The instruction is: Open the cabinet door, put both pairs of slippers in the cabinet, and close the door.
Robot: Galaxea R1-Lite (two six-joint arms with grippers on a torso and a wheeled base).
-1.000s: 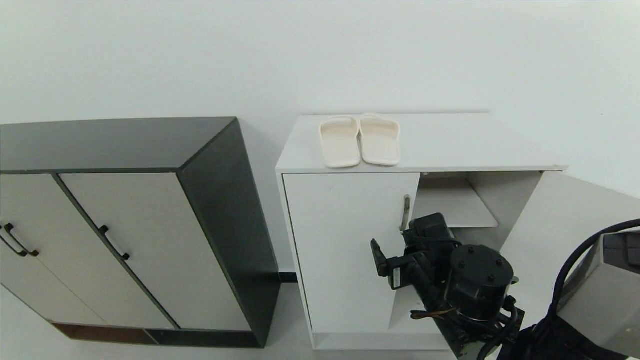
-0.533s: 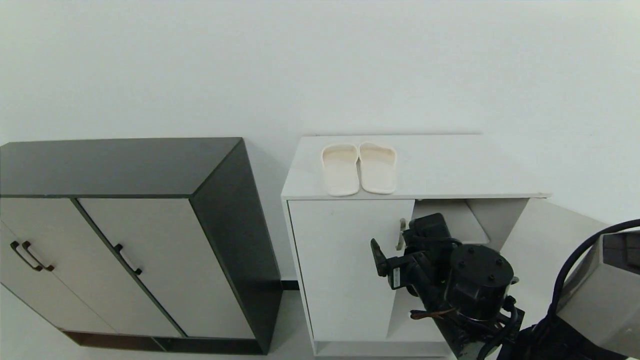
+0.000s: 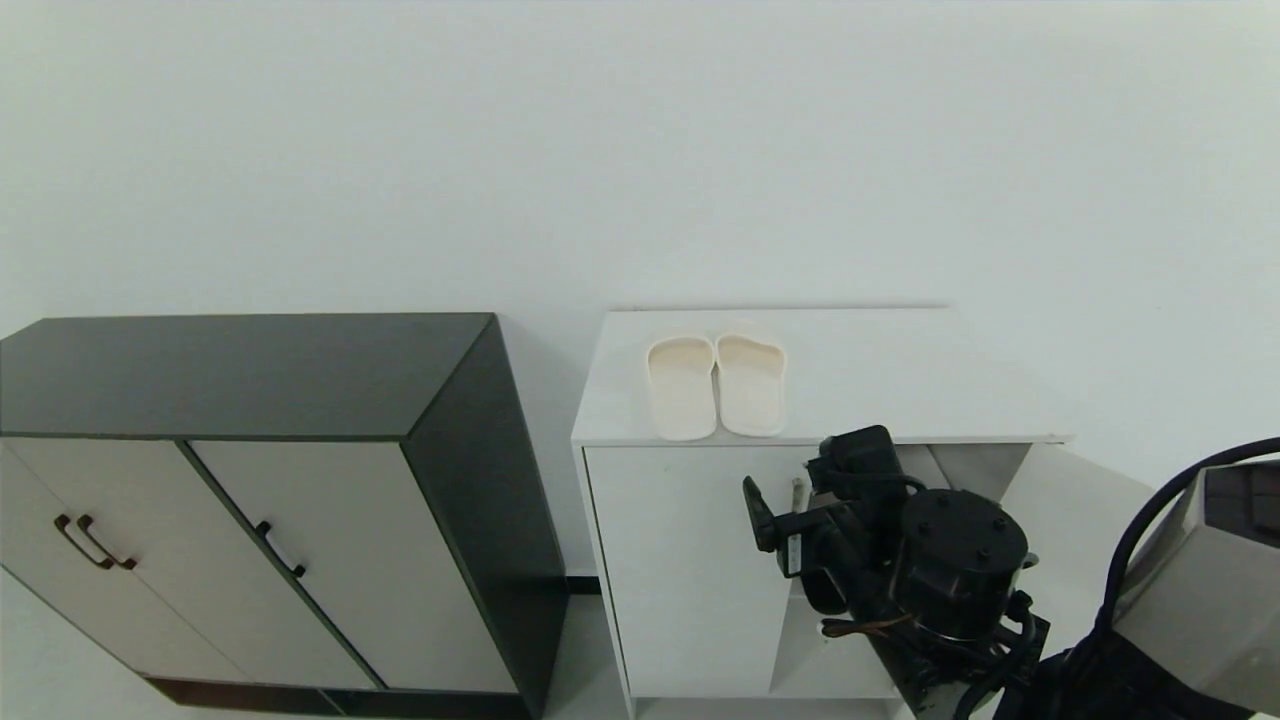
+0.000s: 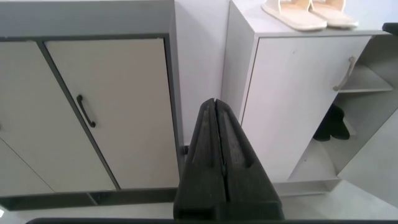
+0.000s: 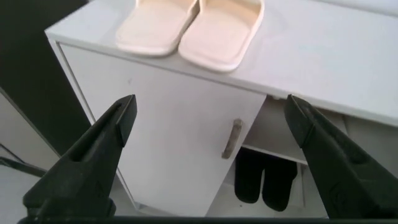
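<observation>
A pair of cream slippers (image 3: 715, 385) (image 4: 310, 14) (image 5: 189, 28) lies side by side on top of the white cabinet (image 3: 900, 380), toward its left. The cabinet's left door (image 5: 168, 130) with its handle (image 5: 232, 139) (image 3: 797, 497) is closed; the right half stands open. Inside, a pair of black slippers (image 5: 266, 180) (image 4: 333, 123) stands on the lower level under a shelf. My right gripper (image 3: 800, 495) (image 5: 210, 106) hangs open in front of the cabinet near the handle, holding nothing. My left gripper (image 4: 216, 109) is shut and empty, back from both cabinets.
A black cabinet (image 3: 250, 370) (image 4: 106, 112) with three pale closed doors and dark handles stands close to the left of the white one, against the plain wall. The white cabinet's open door panel (image 4: 379, 168) juts out on the right.
The whole head picture has shifted, with both cabinets sitting lower in it, so the camera has moved. The slippers lie as before and the right gripper stays open.
</observation>
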